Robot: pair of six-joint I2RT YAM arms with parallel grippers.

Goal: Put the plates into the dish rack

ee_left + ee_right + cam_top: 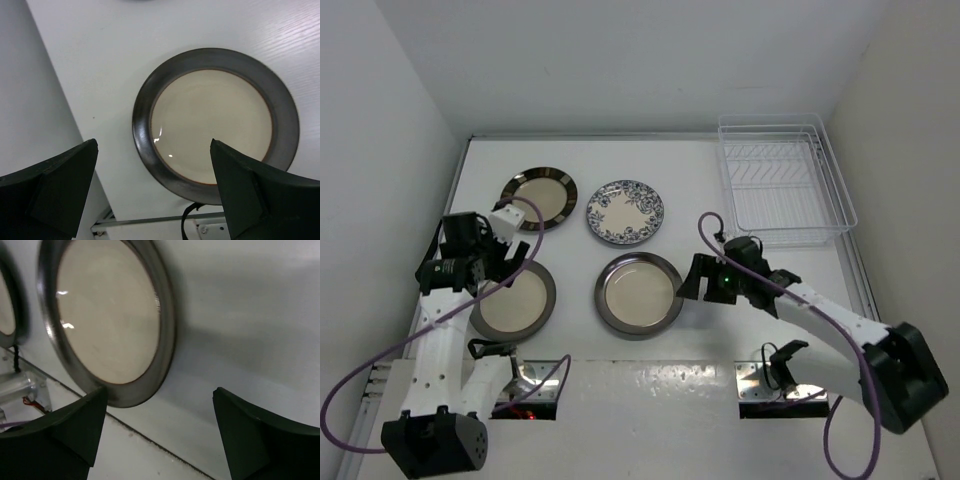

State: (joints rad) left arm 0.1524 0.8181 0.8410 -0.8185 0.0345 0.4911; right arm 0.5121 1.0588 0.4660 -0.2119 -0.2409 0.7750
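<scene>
My right claw is spread wide and holds nothing. It sits low over the counter, fingertips just short of the rim of a grey-rimmed plate. In the right wrist view that plate lies ahead and off towards one finger, not centred in the gap. The dish rack stands behind this claw and off to its side, well apart, and seems to hold no plates.

My left claw is spread and empty too, hanging above a second grey-rimmed plate, which lies flat beneath and between its fingers. Beyond that claw lie a brown-rimmed plate and the blue floral plate, both flat on the counter.

I judge the step in hand to be taking the first plate by its rim with the right claw. To do it well I should first swing sideways until the rim sits midway between my fingers. Then I should come in shallow, one finger over the raised lip and the other slipping under it. My lower finger is still clear of the counter, so I would ease down gently. The glaze looks slick, so I want a deep, firm bite before lifting, and a slow lift so the plate does not swing.
</scene>
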